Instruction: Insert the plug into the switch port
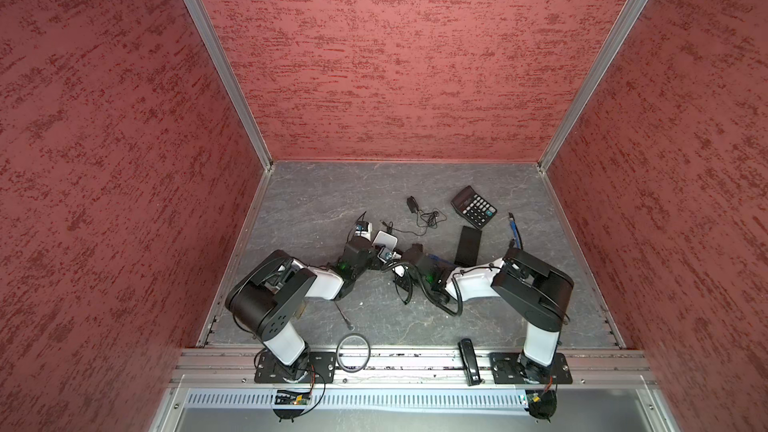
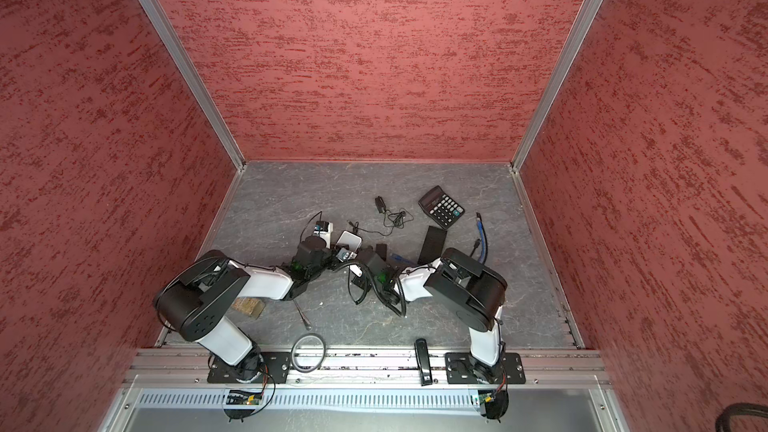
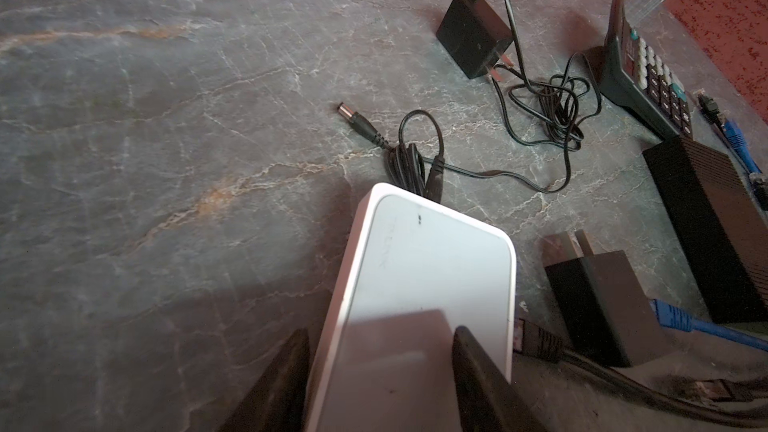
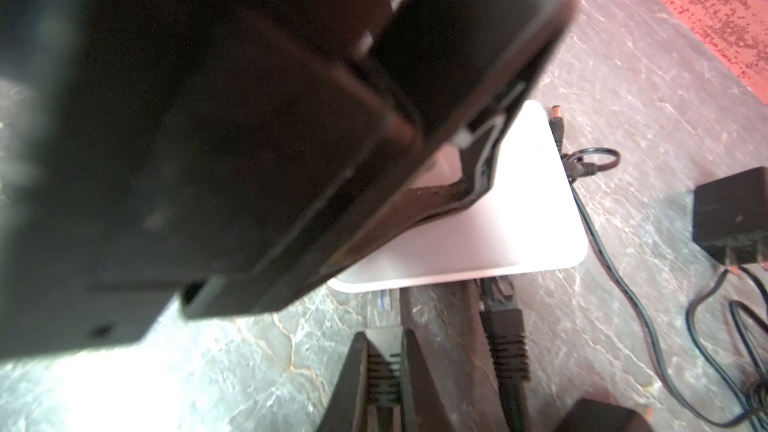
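Observation:
My left gripper (image 3: 381,331) is part open around the white switch (image 3: 424,268), one finger on each long side. In both top views the switch (image 1: 384,239) (image 2: 349,239) lies mid-table between the two wrists. My right gripper (image 4: 384,334) is shut on the ribbed black boot of the plug (image 4: 383,367). The plug's clear tip points at the switch (image 4: 498,222) and stands just short of its near edge. A second black plug (image 4: 505,326) (image 3: 536,340) meets that same side of the switch. The left arm's dark body hides much of the right wrist view.
A black power adapter (image 1: 412,203) with tangled cord lies behind the switch. A calculator (image 1: 473,206), a flat black box (image 1: 468,246) and a blue cable (image 1: 515,232) lie to the right. Another black adapter (image 3: 598,305) sits beside the switch. A grey cable ring (image 1: 353,353) rests on the front rail.

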